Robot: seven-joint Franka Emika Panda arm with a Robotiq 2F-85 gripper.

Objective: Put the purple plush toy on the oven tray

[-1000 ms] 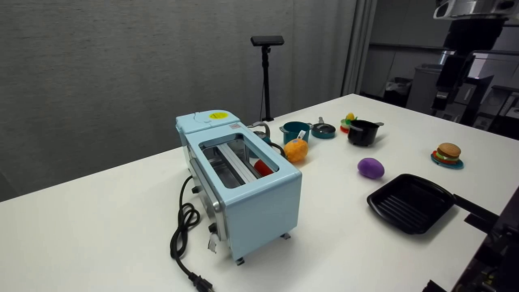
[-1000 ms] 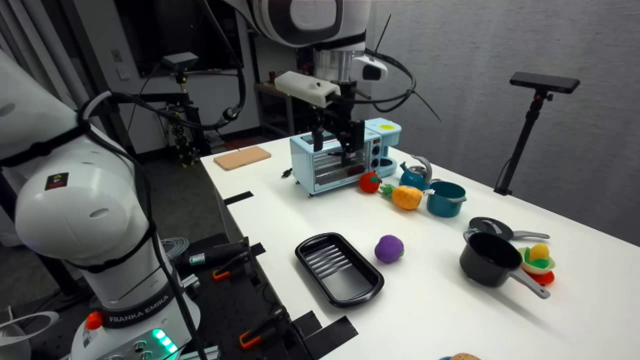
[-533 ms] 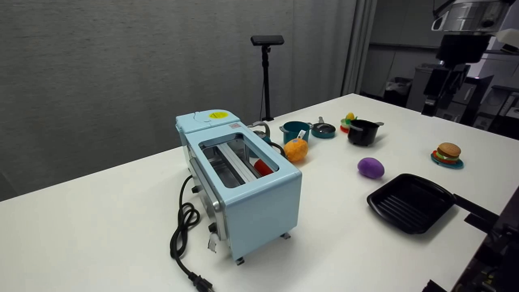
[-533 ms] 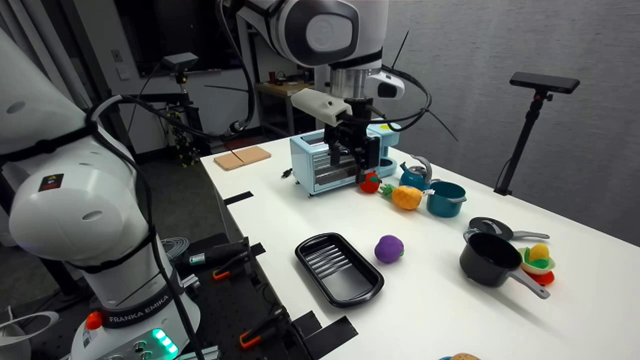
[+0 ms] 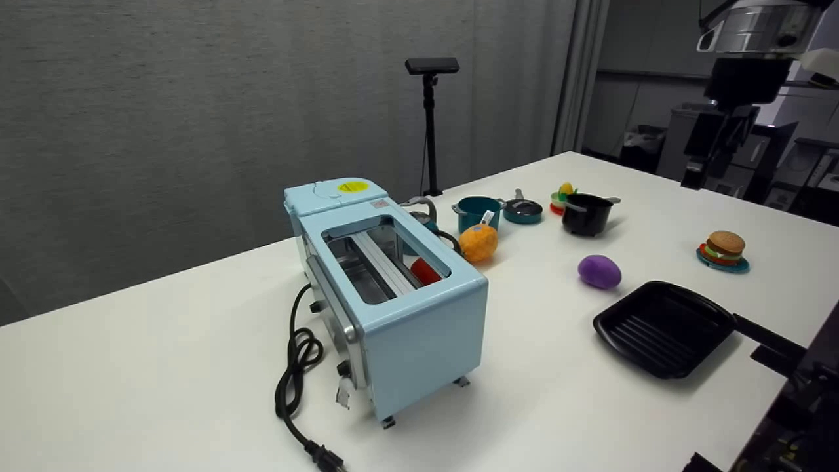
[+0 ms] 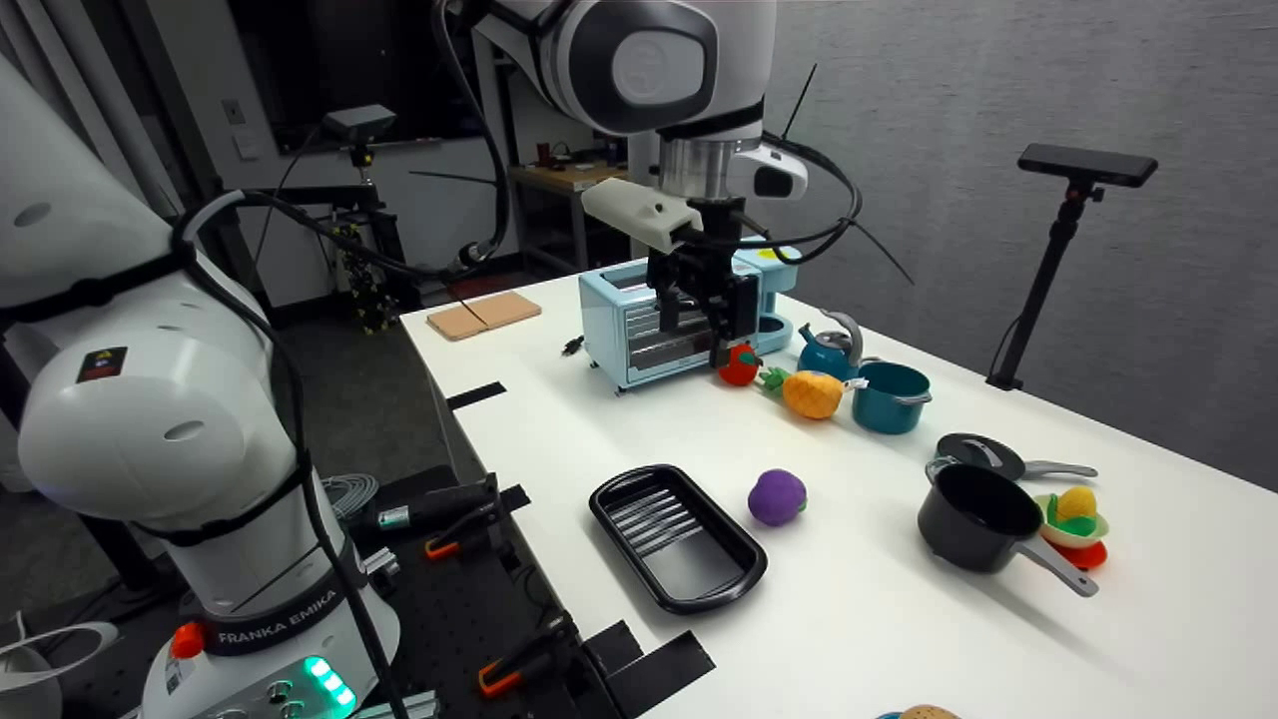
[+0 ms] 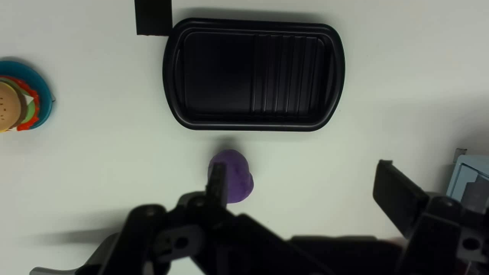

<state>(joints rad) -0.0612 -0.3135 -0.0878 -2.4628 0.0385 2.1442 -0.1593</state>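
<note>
The purple plush toy [image 5: 599, 272] rests on the white table beside the oven tray [image 5: 665, 331], apart from it. Both also show in an exterior view, the toy [image 6: 777, 497] to the right of the black tray [image 6: 704, 569]. The tray is empty. In the wrist view the tray [image 7: 217, 72] lies above the toy [image 7: 238, 181], whose left part is hidden behind a finger. My gripper [image 7: 301, 163] is open and empty, its fingers wide apart. It hangs well above the table, as an exterior view shows [image 6: 694, 340].
A light-blue toaster oven [image 6: 607, 335] stands at the back, with a tomato [image 6: 738, 367], an orange pineapple toy [image 6: 812, 395] and a teal pot [image 6: 889, 399] near it. A black pot [image 6: 978, 524] with a handle stands beyond the toy. A burger toy [image 5: 724, 246] lies past the tray.
Between one second and half a second ago, my open gripper moved sideways and a little lower, away from the oven. Since then it has hardly moved. The toy and tray have not moved.
</note>
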